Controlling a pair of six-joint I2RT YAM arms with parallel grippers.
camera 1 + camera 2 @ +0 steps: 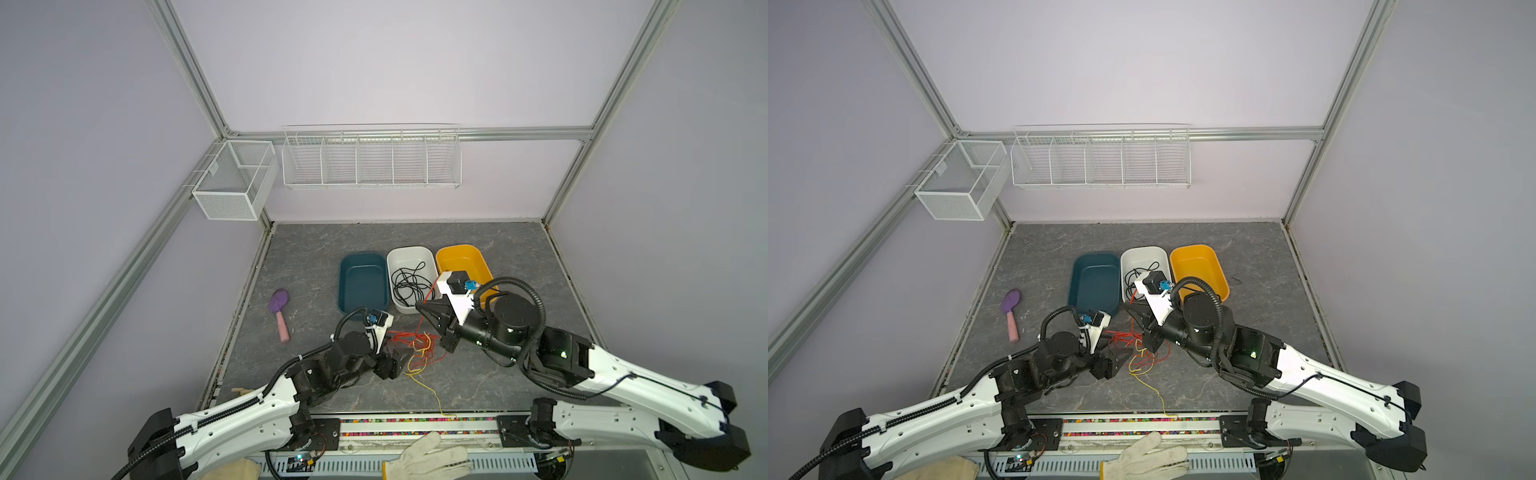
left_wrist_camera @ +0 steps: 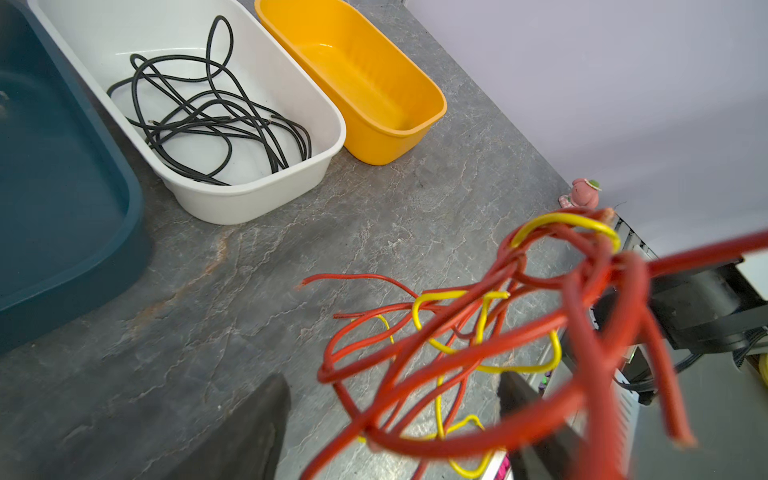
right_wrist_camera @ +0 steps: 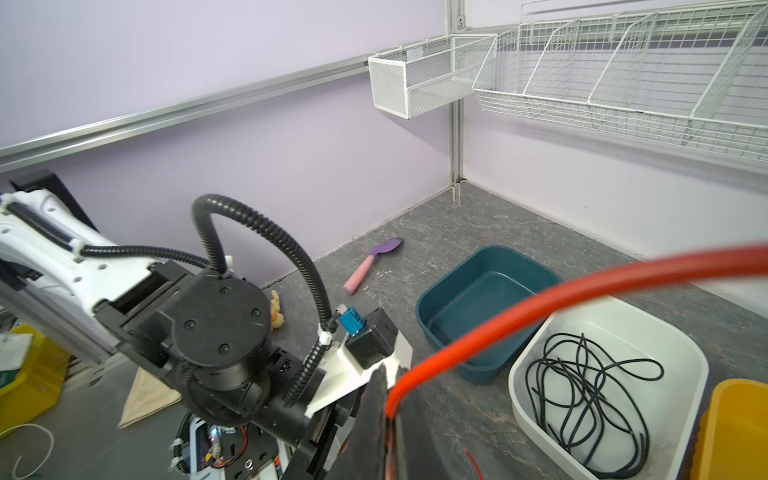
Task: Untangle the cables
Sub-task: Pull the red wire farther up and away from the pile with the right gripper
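A tangle of red and yellow cables lies on the grey table between my two grippers, and part of it hangs lifted. My left gripper sits at the tangle's left side. In the left wrist view its jaws stand apart with red strands and yellow ones crossing the gap. My right gripper is shut on one red cable, which arcs up out of its jaws. One yellow cable trails to the table's front edge. Black cables lie coiled in the white tub.
A teal tub and a yellow tub flank the white one at mid-table. A purple-and-pink brush lies to the left. Wire baskets hang on the back wall. A white glove rests by the front rail.
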